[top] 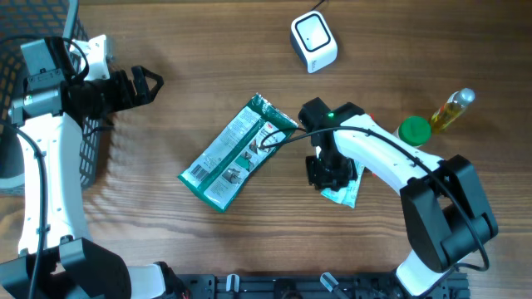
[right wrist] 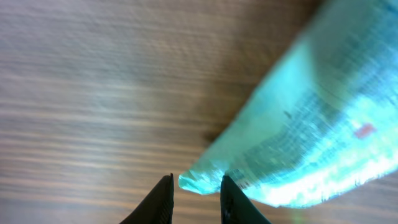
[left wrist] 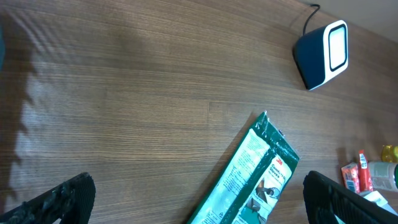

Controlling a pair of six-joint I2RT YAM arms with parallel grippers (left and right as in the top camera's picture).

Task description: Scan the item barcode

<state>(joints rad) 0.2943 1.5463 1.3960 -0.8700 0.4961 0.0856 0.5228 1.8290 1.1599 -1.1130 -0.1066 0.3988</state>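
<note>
The left gripper [top: 148, 85] is being shown in the upper left of the overhead view, beside a black wire basket [top: 93, 154] at the left edge. Its two black fingers [left wrist: 62, 202] are standing wide apart and nothing is being held between them. In the left wrist view these fingers are being seen in the two lower corners of the frame, above the brown wooden table [top: 208, 249].

The right gripper [right wrist: 196, 200] is being pointed down at a small pale turquoise plastic packet [top: 347, 196]. This packet is lying on the table right of the centre of the overhead frame and is being partly covered by the gripper. In the right wrist view, which is blurred, the two dark fingertips [right wrist: 163, 202] are being seen at the lower edge with only a narrow gap, and one corner of the packet is lying in this gap. The corner seems to be touching the fingertip on the right of the frame, but whether it is being clamped cannot be told.

A large flat green foil packet with white print [top: 237, 154] is lying diagonally in the centre of the overhead view, apart from the small one. A white box-shaped barcode scanner with dark sides [top: 314, 41] is standing near the upper edge, well apart from the pale packet. At the right, a round green cap [top: 414, 130] and a slim yellow bottle [top: 453, 110] are being seen just beside each other.
</note>
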